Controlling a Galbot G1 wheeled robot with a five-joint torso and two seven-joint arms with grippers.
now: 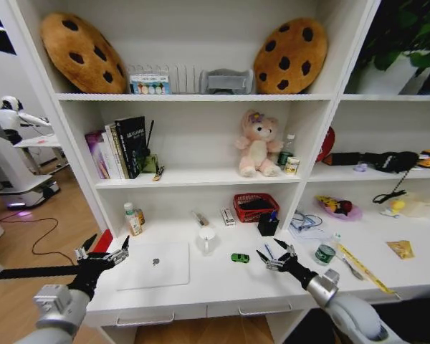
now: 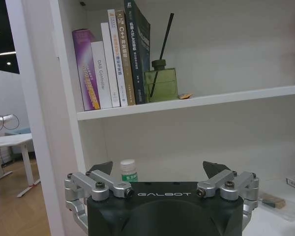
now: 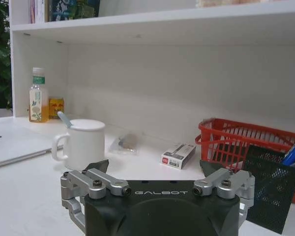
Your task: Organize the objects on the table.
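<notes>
**Desk items: position check**

Silver laptop (image 1: 153, 264), lid closed, lies flat at left on the white desk (image 1: 222, 283). Tiny green toy car (image 1: 239, 257) sits mid-desk. Blue pens (image 1: 269, 251) lie beside it; green-labelled jar (image 1: 325, 253) upright at right.

Both arms end in the same kind of tool. The left gripper (image 1: 100, 255) has a matte black housing, with "GALBOT" printed in pale capitals across its face in the left wrist view. Brushed silver linkage bars sit on either side of it, each pinned by dark round screws, and they carry short black wedge-shaped fingertips (image 2: 102, 167). The right gripper (image 1: 275, 256) is built alike, with the same lettering, silver links and black tips (image 3: 98, 165). Behind each gripper a slim black forearm runs into a rounded silver-grey wrist joint, and the right arm then widens into a smooth pale grey shell.
</notes>
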